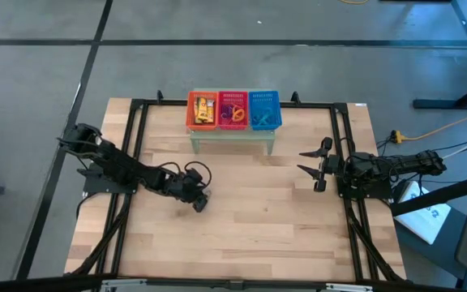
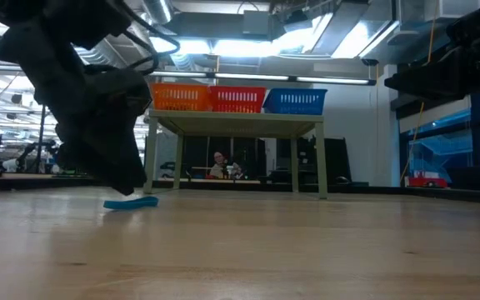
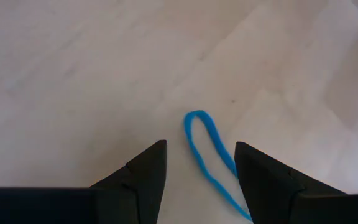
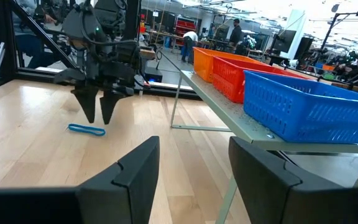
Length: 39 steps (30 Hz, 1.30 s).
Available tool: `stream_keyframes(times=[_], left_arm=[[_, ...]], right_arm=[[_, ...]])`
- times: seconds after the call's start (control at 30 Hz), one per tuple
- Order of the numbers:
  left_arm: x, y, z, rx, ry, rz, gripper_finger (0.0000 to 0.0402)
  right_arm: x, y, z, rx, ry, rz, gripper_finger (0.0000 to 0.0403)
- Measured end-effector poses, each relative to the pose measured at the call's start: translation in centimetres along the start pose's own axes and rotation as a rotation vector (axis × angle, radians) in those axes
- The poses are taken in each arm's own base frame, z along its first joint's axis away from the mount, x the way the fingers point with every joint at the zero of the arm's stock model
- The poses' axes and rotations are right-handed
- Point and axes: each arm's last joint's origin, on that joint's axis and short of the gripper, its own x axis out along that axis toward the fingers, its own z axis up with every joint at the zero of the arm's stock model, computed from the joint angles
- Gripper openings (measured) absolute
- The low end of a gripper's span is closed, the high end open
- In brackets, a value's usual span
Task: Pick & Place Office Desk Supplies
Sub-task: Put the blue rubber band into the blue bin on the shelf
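The left gripper (image 1: 199, 203) hangs low over the left-centre of the light wooden slatted table (image 1: 242, 235), fingertips pointing down. Its jaws stand parted with nothing between them; the left wrist view shows the blue loop on the wood below the gap. The thin blue elastic loop (image 3: 210, 158) lies flat on the table just below the fingertips, its far end running under the edge of one finger (image 3: 263, 180). In the right wrist view the same loop sits a little off to one side of the tips rather than squarely between them. Judgement: the gripper is posed above the loop for a pickup, and a small sideways correction would be needed before closing, since a flat, limp band is easily missed or pushed away.

At the back centre stands a small pale green raised shelf (image 1: 232, 138) carrying three mesh baskets in a row: the orange plastic mesh basket (image 1: 203, 110), the red plastic mesh basket (image 1: 233, 110) and the blue plastic mesh basket (image 1: 265, 110). Small items already lie inside each, apparently sorted by colour, so the blue basket is the likely destination for the loop. No other loose supply shows on the table; the task appears nearly complete.

The right gripper (image 1: 310, 168) waits at the right side of the table, jaws wide apart and empty, clear of the working area.
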Motion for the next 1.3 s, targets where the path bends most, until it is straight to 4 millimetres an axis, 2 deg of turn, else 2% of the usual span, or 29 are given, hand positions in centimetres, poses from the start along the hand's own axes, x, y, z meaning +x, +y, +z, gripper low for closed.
stream_keyframes(times=[0.27,0.5,0.93,1.3], left_arm=[[0.8,0.9,0.2,-0.006,0.004,0.074,0.0184],[2.3,0.6,0.2,0.0,-0.024,0.038,0.0184],[4.5,2.0,-1.0,0.001,0.101,0.107,0.0184],[4.1,2.6,-1.4,0.061,0.183,0.169,0.0138]], right_arm=[[0.0,0.0,0.0,0.0,0.0,0.0,0.0195],[0.0,0.0,0.0,0.001,0.0,0.0,0.0195],[0.0,0.0,0.0,0.004,0.0,0.0,0.0195],[0.0,0.0,0.0,0.003,0.0,0.0,0.0195]])
